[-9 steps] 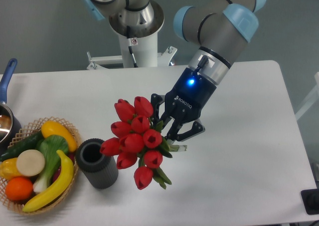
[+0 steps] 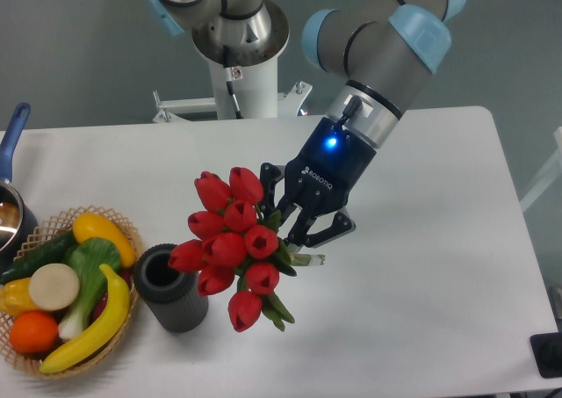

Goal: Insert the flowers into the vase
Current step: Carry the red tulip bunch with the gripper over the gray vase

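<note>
A bunch of red tulip flowers (image 2: pixel 233 242) with short green stems hangs above the table, held by the stems in my gripper (image 2: pixel 299 240), which is shut on them. The buds point left and down, and the lowest-left buds sit just right of the vase (image 2: pixel 169 288) and overlap its rim in the picture. The vase is a dark grey ribbed cylinder standing upright on the white table (image 2: pixel 421 266), its mouth open and empty as far as I can see.
A wicker basket (image 2: pixel 123 231) of toy fruit and vegetables stands at the left, touching or nearly touching the vase. A dark pot with a blue handle (image 2: pixel 13 139) is at the far left edge. The robot base (image 2: pixel 237 55) is at the back.
The gripper and the flowers have shifted slightly left, bringing the buds closer to the vase.
</note>
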